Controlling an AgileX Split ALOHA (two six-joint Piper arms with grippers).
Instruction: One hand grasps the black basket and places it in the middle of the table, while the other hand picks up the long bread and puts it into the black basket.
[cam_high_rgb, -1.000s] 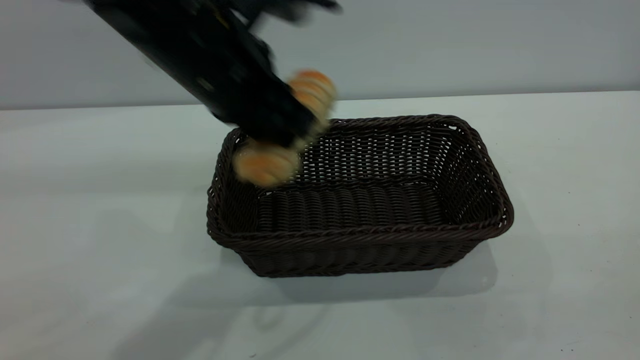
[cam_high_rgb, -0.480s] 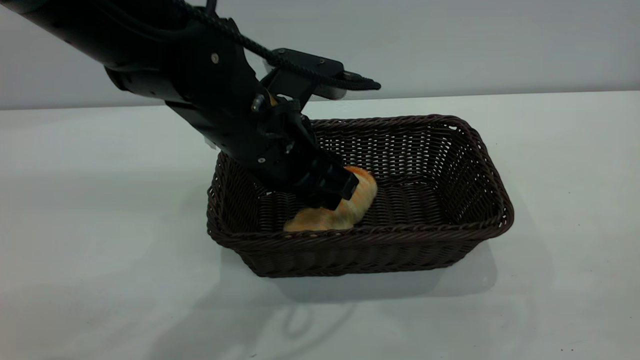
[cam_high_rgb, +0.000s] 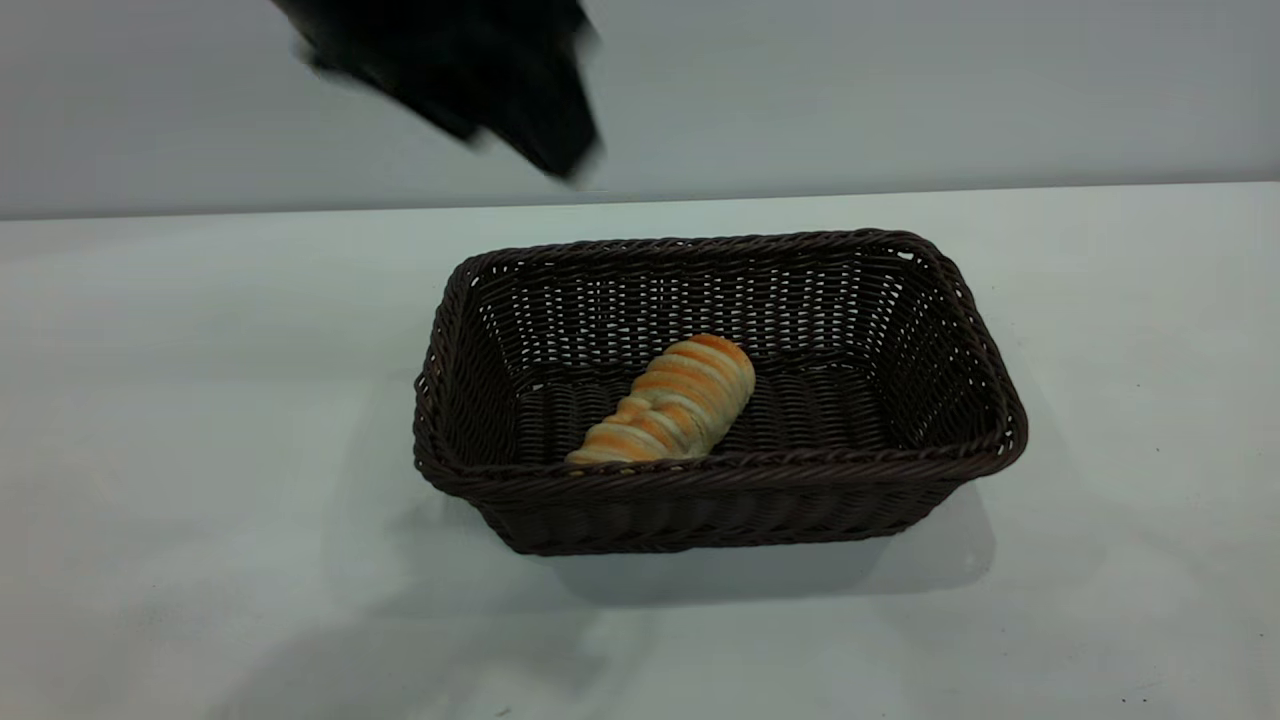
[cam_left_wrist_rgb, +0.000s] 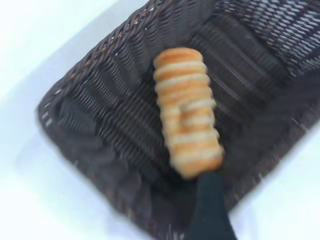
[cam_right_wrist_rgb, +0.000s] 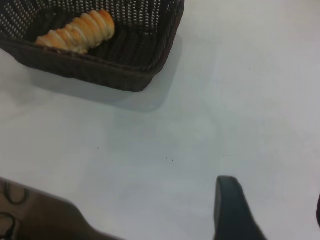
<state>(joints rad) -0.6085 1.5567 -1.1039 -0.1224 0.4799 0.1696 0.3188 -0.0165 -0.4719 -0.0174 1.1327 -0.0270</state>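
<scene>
The near stretch of the white surface (cam_high_rgb: 200, 560) is bare apart from the shadow the black basket (cam_high_rgb: 720, 500) casts beside and in front of itself. The basket stands upright around the middle of the surface, long side toward the exterior camera, its braided rim unbroken all round.

The long bread (cam_high_rgb: 668, 402) lies inside on the basket floor, at a slant: one rounded end rests against the near wall, left of centre, the other points toward the far right. Nothing grips it.

Beyond and above the basket's far left corner, the left end effector (cam_high_rgb: 555, 150) hangs in the air as a dark blur, well apart from the bread. Whether its fingers are spread or pressed together cannot be told. Its wrist view looks down on the loaf (cam_left_wrist_rgb: 187, 111), with one black finger (cam_left_wrist_rgb: 210, 205) at the picture's edge.

The right end effector (cam_right_wrist_rgb: 272, 215) hovers above bare surface, off the basket's corner (cam_right_wrist_rgb: 145, 82); its two fingers stand apart, holding nothing.
</scene>
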